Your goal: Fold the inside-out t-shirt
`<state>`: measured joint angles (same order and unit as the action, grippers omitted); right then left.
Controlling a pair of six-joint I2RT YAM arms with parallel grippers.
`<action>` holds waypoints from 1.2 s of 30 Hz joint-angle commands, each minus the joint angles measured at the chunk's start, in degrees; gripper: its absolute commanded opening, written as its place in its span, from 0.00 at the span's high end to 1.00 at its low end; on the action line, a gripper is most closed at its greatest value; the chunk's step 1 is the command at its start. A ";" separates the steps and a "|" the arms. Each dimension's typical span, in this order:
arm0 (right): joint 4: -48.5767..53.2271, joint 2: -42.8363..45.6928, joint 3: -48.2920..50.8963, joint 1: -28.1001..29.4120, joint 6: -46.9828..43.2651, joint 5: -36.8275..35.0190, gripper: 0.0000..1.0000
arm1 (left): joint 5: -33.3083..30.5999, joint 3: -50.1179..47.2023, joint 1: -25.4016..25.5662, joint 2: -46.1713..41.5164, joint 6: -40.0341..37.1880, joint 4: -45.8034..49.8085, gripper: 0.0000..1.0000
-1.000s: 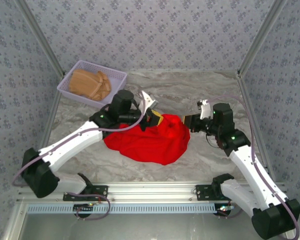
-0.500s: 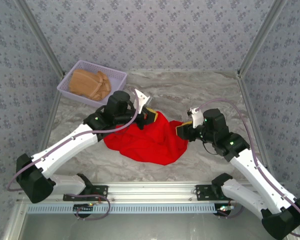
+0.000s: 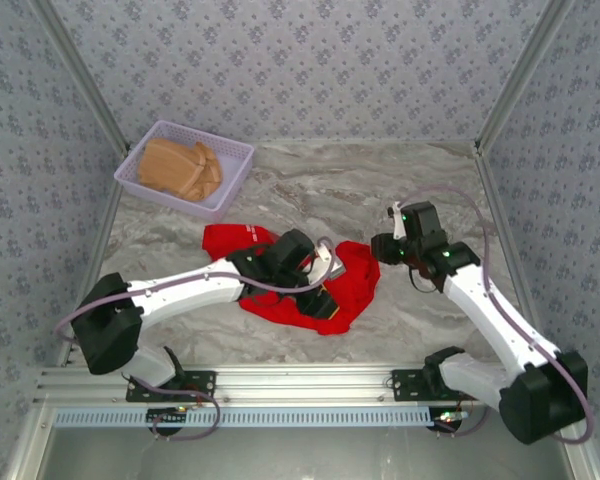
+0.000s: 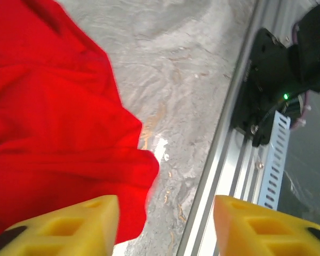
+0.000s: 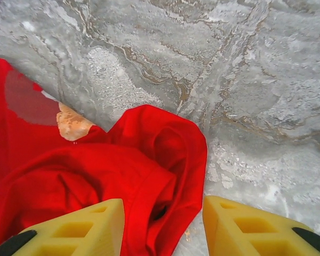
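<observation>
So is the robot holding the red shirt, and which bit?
Nothing is held. The left gripper and right gripper are both open; the red t-shirt lies loose on the table.

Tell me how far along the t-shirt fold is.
Barely started. Done: nothing shows as folded; the t-shirt lies in a crumpled heap on the table. In hand: nothing is gripped; the left gripper is open over the heap's near edge, and the right gripper is open above its right edge. Left: spread it flat, then make every fold.
</observation>
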<state>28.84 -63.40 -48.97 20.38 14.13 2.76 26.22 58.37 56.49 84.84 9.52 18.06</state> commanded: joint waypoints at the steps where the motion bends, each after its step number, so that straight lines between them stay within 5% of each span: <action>1: -6.39 -6.80 -2.38 0.74 2.58 1.33 0.54 | -3.87 -0.94 -5.62 -8.04 0.60 -2.12 0.35; 5: -7.33 -18.23 -6.83 2.14 2.22 -1.43 0.44 | -19.86 -5.14 -17.66 -11.12 12.66 -3.87 0.29; 9: -2.55 -25.87 -10.29 2.64 1.51 -2.87 0.33 | -28.65 -4.28 -25.29 -6.06 13.87 0.83 0.27; 15: -1.95 -28.14 -6.30 1.40 4.24 -2.63 0.30 | -24.75 1.98 -27.70 7.77 13.24 2.10 0.23; 19: -4.81 -31.64 -5.60 1.37 5.13 1.02 0.41 | -23.98 2.84 -27.22 14.12 13.66 1.28 0.23; 23: -8.74 -33.77 -5.97 0.21 6.35 3.71 0.71 | -22.44 2.16 -27.30 16.33 14.30 -2.29 0.43; 26: -9.63 -32.51 -7.66 -1.78 4.91 3.74 0.95 | -20.82 3.37 -27.38 17.20 13.40 -3.45 0.75; 28: -10.73 -28.93 -9.45 -2.92 3.17 3.49 1.00 | -20.09 4.86 -27.65 16.07 12.57 -3.81 0.96; 36: -15.00 -11.03 -26.65 -4.98 -2.33 8.48 1.00 | -25.92 8.94 -28.06 -9.39 11.40 -13.33 1.00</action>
<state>18.61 -81.43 -69.17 15.79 14.55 7.57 2.81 63.66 28.86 87.55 22.11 12.91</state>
